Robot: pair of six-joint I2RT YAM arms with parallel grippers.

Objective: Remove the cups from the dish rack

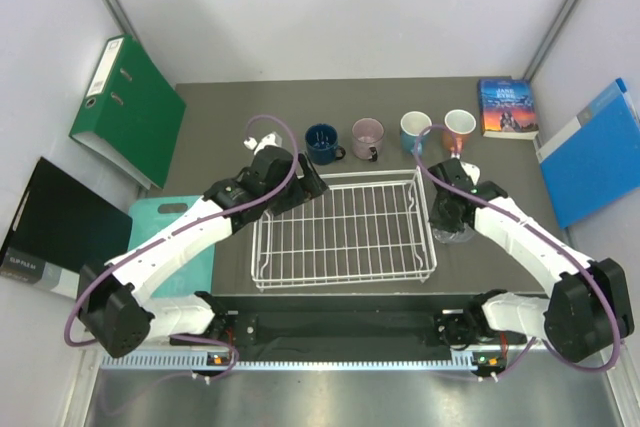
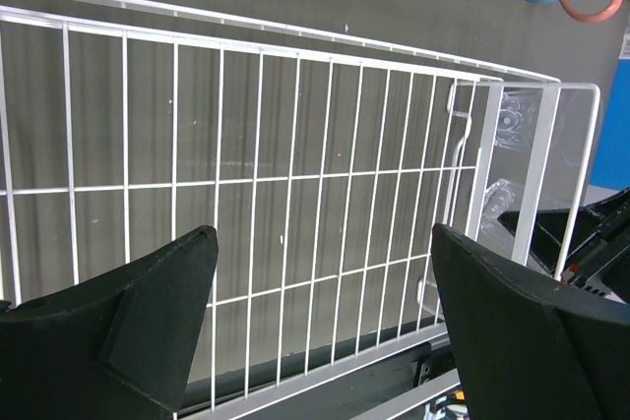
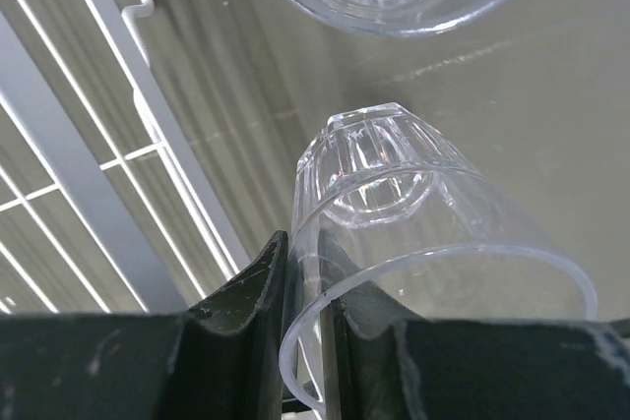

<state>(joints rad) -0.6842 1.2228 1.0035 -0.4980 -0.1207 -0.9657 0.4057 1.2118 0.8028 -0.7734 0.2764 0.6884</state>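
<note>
Right pincer (image 3: 303, 272) clamping a glass tumbler (image 3: 394, 204) by its wall, just outside the dish rack (image 1: 345, 232).
Rim pinch holding base downward for table (image 1: 215, 137) placement; left pincer (image 2: 323, 233) hovering apart.

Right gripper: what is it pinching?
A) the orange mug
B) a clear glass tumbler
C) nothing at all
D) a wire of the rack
B: the right gripper clamps the rim of a clear glass tumbler, just outside the dish rack.

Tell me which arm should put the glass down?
Right. The right end effector pinches the glass by its rim beside the dish rack. The left end effector hangs open and empty near the rack.
</note>
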